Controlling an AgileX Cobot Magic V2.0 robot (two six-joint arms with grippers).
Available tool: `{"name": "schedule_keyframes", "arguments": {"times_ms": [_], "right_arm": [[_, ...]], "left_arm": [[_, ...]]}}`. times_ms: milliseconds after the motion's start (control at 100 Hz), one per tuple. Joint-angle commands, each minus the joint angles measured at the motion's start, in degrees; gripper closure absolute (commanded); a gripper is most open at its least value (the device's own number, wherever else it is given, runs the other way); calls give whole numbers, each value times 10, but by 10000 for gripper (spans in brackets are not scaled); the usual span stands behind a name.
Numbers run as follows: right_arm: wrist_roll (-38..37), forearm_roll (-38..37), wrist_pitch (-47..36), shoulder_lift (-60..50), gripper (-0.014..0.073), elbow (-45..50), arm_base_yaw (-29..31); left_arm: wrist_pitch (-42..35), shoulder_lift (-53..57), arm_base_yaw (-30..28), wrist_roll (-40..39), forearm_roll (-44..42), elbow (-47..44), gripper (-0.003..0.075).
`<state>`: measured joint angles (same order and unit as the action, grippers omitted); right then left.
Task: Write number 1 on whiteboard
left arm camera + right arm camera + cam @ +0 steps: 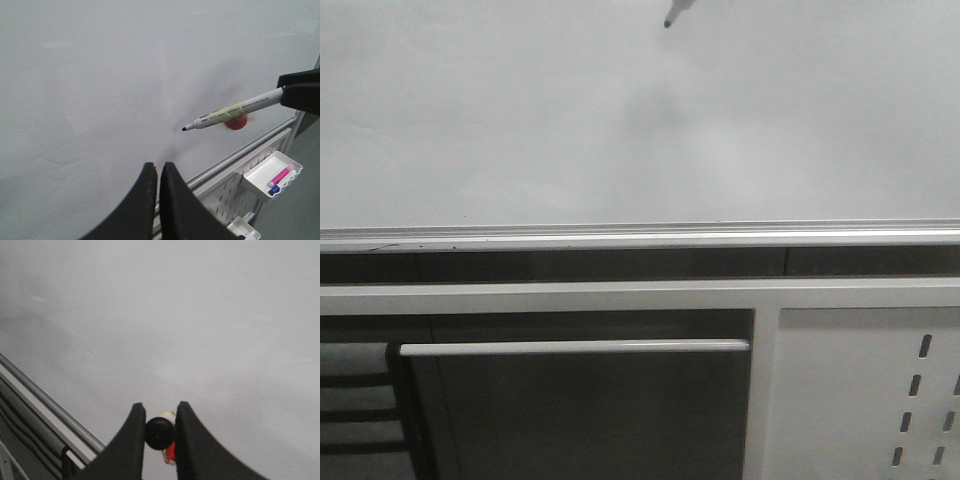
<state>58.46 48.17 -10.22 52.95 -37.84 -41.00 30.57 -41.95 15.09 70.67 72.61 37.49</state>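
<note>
The whiteboard (520, 110) fills the upper front view, with its silver edge rail (640, 238) below. No black stroke of a number 1 shows on it. My right gripper (160, 412) is shut on a white marker pen (235, 110) with yellowish tape; its black end (160, 433) sits between the fingers. The pen's black tip (184, 129) points at the board, close to it; whether it touches I cannot tell. The tip also shows at the top of the front view (668, 22). My left gripper (158, 167) is shut and empty, close to the board (100, 75).
A red round magnet (236, 122) is taped to the pen. A white slotted metal panel (865, 400) lies below the rail, with white trays (272, 175) holding a pink marker (280, 176). A white bar handle (575, 347) sits below the rail at left.
</note>
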Motion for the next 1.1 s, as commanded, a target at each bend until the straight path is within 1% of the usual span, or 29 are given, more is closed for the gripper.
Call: {"name": "schedule_keyframes", "arguments": {"times_ms": [0, 160, 270, 350, 500, 610, 650, 740, 810, 970, 1060, 1090], "right_arm": [[8, -9, -47, 20, 646, -20, 0], [8, -12, -64, 69, 647, -20, 0], [8, -12, -49, 87, 647, -20, 0], [8, -12, -3, 82, 647, -20, 0], [8, -12, 102, 31, 646, -20, 0], [8, 3, 141, -14, 646, -20, 0], [7, 10, 151, -30, 646, -20, 0], [6, 33, 176, -50, 646, -21, 6], [-3, 42, 214, -51, 646, -30, 16], [-24, 46, 304, -39, 646, -65, 55], [-26, 46, 362, -23, 646, -88, 91], [-27, 46, 382, -17, 646, -98, 104]], "left_arm": [[-12, 2, -1, -4, 24, 16, 741], [-15, 2, -1, -4, 24, 16, 741], [-15, 2, -1, -4, 23, 16, 741], [-15, 2, -1, -4, 23, 16, 741], [-1, 2, -1, -4, 23, 16, 741], [23, -1, 0, -4, 33, 16, 741], [34, -8, 0, -2, 42, 16, 741], [80, -31, 0, 30, 73, 16, 740], [133, -59, 0, 60, 94, 16, 740], [232, -129, 0, 87, 116, 17, 732], [270, -156, 0, 98, 119, 18, 662], [280, -164, 2, 105, 119, 18, 612]]}}
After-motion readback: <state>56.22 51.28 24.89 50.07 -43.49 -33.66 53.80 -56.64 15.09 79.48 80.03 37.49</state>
